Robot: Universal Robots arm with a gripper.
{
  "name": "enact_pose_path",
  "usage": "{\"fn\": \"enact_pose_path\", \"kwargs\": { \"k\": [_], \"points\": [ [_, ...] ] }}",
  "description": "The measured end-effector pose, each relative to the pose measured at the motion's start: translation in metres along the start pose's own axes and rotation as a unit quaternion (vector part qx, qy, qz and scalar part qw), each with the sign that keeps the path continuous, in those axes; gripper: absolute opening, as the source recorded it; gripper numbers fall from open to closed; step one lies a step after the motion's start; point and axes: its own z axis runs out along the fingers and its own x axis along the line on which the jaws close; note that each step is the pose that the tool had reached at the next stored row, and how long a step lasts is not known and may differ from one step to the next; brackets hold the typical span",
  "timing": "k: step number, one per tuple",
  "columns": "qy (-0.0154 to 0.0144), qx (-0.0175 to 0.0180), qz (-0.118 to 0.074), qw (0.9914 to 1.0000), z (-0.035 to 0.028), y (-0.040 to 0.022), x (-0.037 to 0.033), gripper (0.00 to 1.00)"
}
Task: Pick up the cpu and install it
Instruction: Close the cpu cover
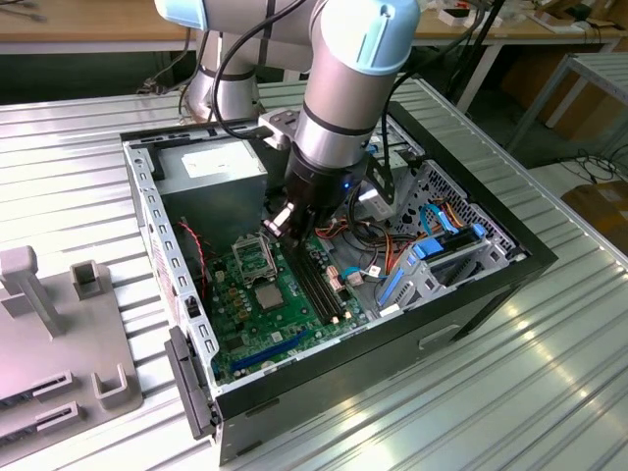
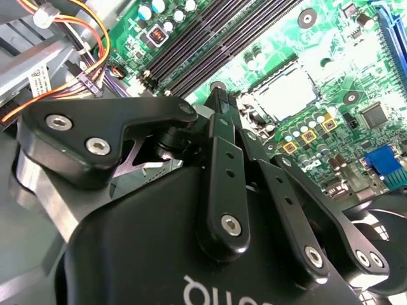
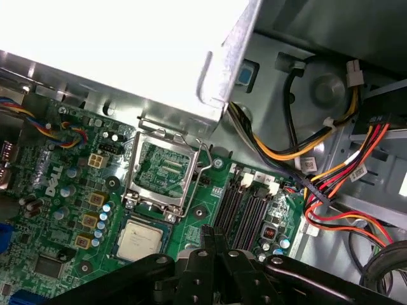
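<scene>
Fingers [image 3: 213, 244] of the gripper [image 3: 213, 236] were pressed together with nothing between them, their tips meeting in the lower middle of the first wrist view. Just beyond those tips lay the cpu [image 3: 138, 240], a small silver-grey square sitting in its socket on the green motherboard [image 3: 70, 210], close beside the gripper but apart from it. Past the cpu stood the socket's metal frame, swung open, its centre bare.

In the second wrist view the gripper [image 2: 219, 98] pointed toward the board with the cpu [image 2: 286, 94] a little ahead of the tip, and the long black memory slots [image 2: 210, 38] ran toward the upper middle of the frame.

In the exterior view the gripper [image 1: 283, 221] hung inside the open computer case [image 1: 471, 285] at mid-frame, with the cpu [image 1: 274, 296] below it on the motherboard [image 1: 257, 329]. The case rested on a ribbed metal table [image 1: 510, 392]. A grey fixture [image 1: 59, 334] sat at the lower left, and wooden benches [image 1: 88, 20] crossed the top of the frame.
</scene>
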Motion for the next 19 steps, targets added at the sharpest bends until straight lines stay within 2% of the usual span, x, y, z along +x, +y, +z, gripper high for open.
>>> {"fn": "enact_pose_path", "kwargs": {
  "k": [13, 14, 16, 19],
  "points": [
    [-0.0002, -0.0006, -0.003, 0.99999, -0.0001, -0.0003, -0.0017, 0.11],
    [-0.0022, -0.0069, -0.008, 0.99994, 0.0, -0.0005, -0.0024, 0.11],
    [-0.004, -0.0124, -0.018, 0.99975, 0.0, -0.0006, -0.0026, 0.11],
    [-0.0037, -0.0133, -0.045, 0.99889, 0.0015, -0.0006, -0.0026, 0.11]
  ]
}}
